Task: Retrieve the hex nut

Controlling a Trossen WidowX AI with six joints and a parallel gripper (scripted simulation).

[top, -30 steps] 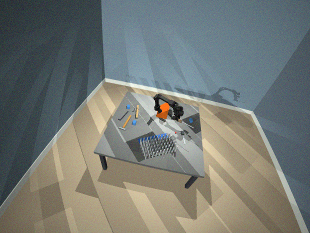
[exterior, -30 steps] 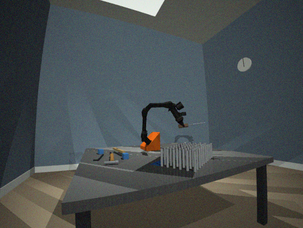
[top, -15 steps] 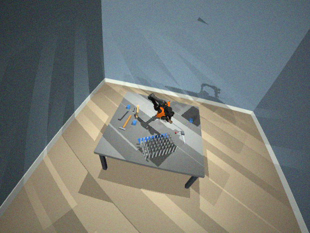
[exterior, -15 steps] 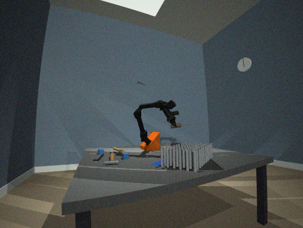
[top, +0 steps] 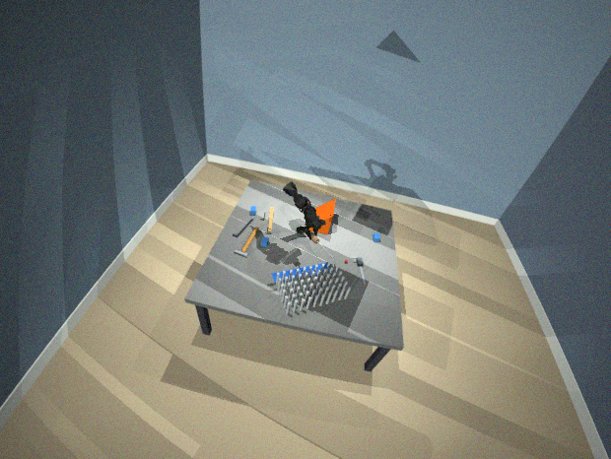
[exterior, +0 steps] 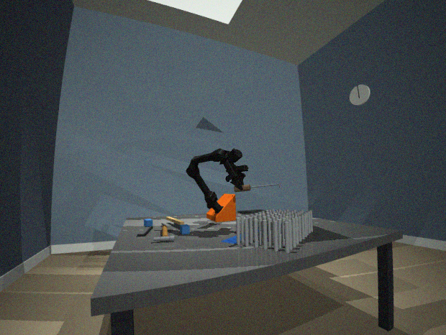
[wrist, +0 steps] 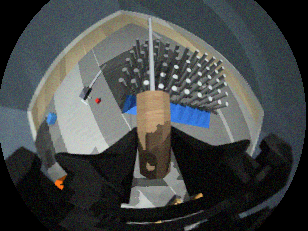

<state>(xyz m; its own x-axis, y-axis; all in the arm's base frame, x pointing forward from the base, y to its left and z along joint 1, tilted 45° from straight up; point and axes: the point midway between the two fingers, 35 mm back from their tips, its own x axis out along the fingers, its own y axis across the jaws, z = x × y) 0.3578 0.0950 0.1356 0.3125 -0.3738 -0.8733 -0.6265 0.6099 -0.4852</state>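
"Small hex nut: where is it?"

"Not discernible; presumably down among the upright grey metal spacers (top: 309, 291) (exterior: 275, 230) (wrist: 187, 91), behind the blue taped strip (top: 296, 271) (exterior: 229, 239) (wrist: 190, 115)."

"And the gripper (top: 314, 237) (exterior: 241, 187) (wrist: 153, 128)?"

"Clamped on the wooden handle of a thin metal hooked tool (top: 314, 239) (exterior: 242, 187) (wrist: 153, 114), rod pointing outward, probably for reaching between posts."

"The arm?"

"Black, arched high, wrist angled down, holding the tool above the tabletop (top: 227, 276) (exterior: 173, 266) (wrist: 75, 134)."

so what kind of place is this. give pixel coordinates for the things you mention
Probably a robot test room: a small black arm (top: 306, 213) (exterior: 196, 172) bolted to an orange base (top: 326, 211) (exterior: 227, 208), a grey table (top: 227, 311) (exterior: 201, 286) bearing rows of standing metal spacers (top: 315, 291) (exterior: 275, 232) (wrist: 187, 91), and plain blue walls around it.
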